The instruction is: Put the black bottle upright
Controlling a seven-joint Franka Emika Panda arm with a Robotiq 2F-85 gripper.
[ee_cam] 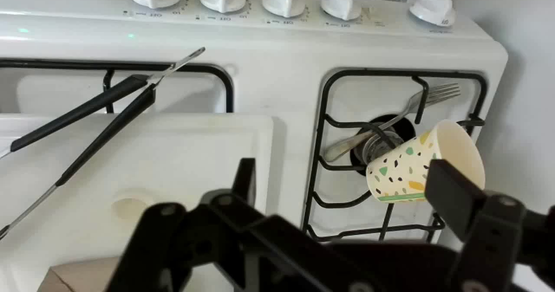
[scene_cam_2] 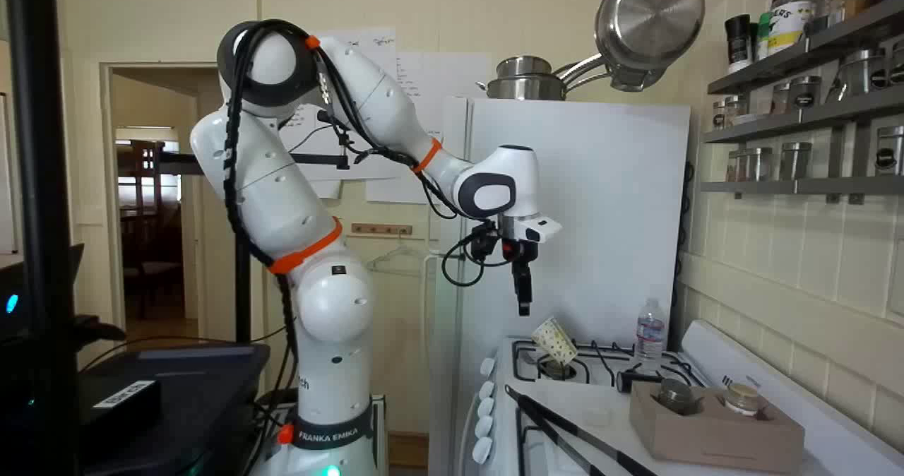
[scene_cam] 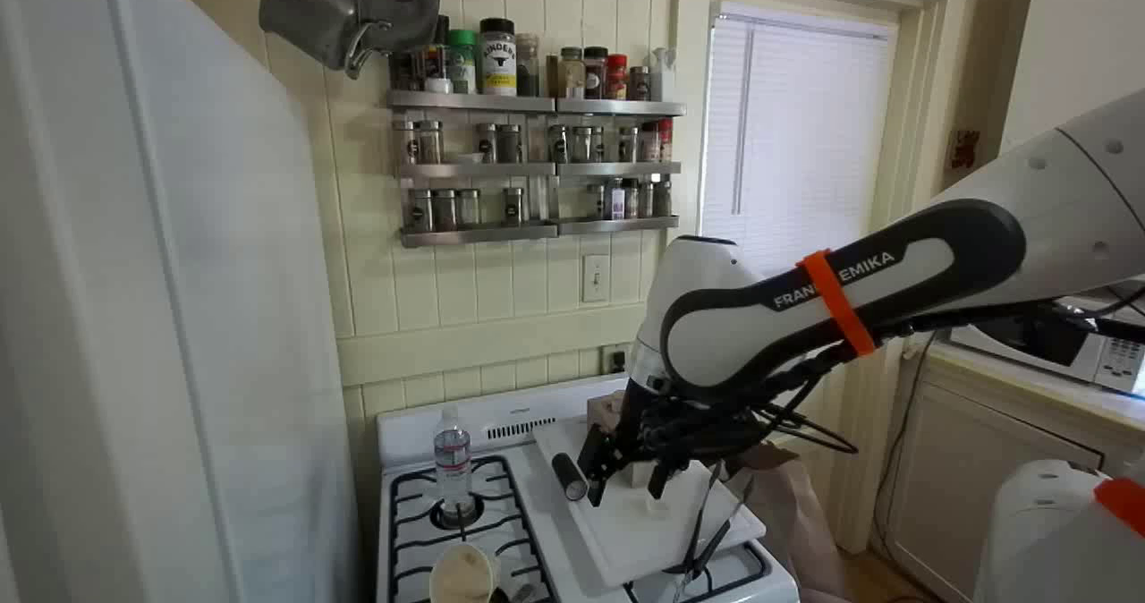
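Observation:
The black bottle (scene_cam: 565,473) lies on its side on the left edge of the white board (scene_cam: 617,563) in an exterior view. It also shows in an exterior view (scene_cam_2: 631,380), partly hidden behind the cardboard box. It is out of sight in the wrist view. My gripper (scene_cam: 626,496) is open and empty. In an exterior view the gripper (scene_cam_2: 524,311) hangs well above the stove, pointing down, on the stove's knob side and apart from the bottle. In the wrist view the spread fingers (ee_cam: 350,183) have nothing between them; one overlaps the tilted cup in the picture.
A patterned paper cup (ee_cam: 403,170) leans on the burner grate beside a fork (ee_cam: 390,121). A clear water bottle (scene_cam_2: 650,333) stands on the rear grate. Black-handled tongs (ee_cam: 108,127) and a cardboard box (scene_cam_2: 713,426) with jars are on the board. The fridge (scene_cam_2: 579,236) borders the stove.

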